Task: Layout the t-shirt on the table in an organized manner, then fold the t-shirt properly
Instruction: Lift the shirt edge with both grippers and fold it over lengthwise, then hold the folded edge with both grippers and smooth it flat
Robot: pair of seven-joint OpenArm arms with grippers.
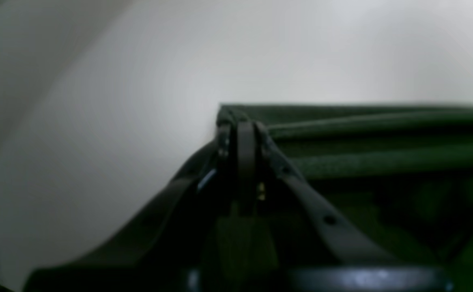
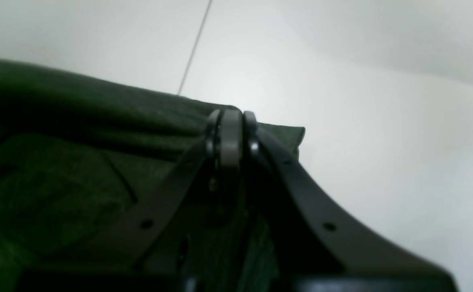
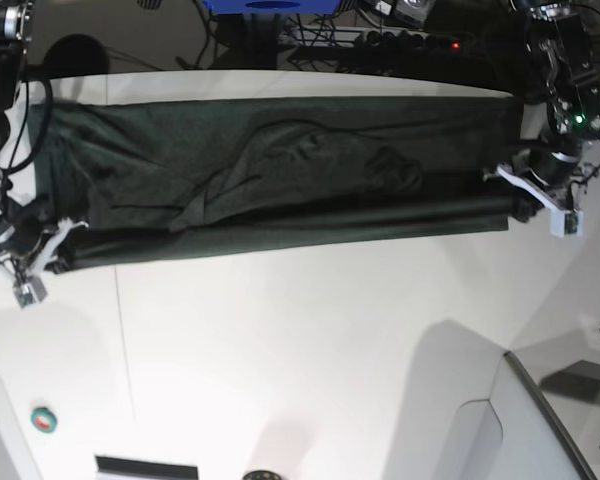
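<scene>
So where this stands: the t-shirt (image 3: pixel 280 180) is stretched out long across the far part of the surface (image 3: pixel 310 340), pulled taut between the two tools, one at each end of it. The left tool (image 1: pixel 241 121) has its jaws pressed together, and in its wrist view they sit right on the corner of a rolled or doubled green edge, so I'd call that pinching the shirt. Same story for the right tool (image 2: pixel 231 119): jaws clamped tight on a corner of the cloth, with the rest of the shirt running away from it toward the other tool and bare white surface on its outer side. In the base view the near long edge of the shirt, the one running straight from tool to tool, looks doubled over into a thick band, so my read is that one lengthwise fold is either just made or being made right now. The middle of the shirt, between the tools, is pretty rumpled though, with a bunch of creases and a lump roughly at the centre, so the "organized layout" part isn't what I'd call clean. What's left, as far as I can judge: flatten that middle, let go of the corners, then fold it crosswise to get a compact bundle. Roughly a third to halfway there, I'd guess.
</scene>
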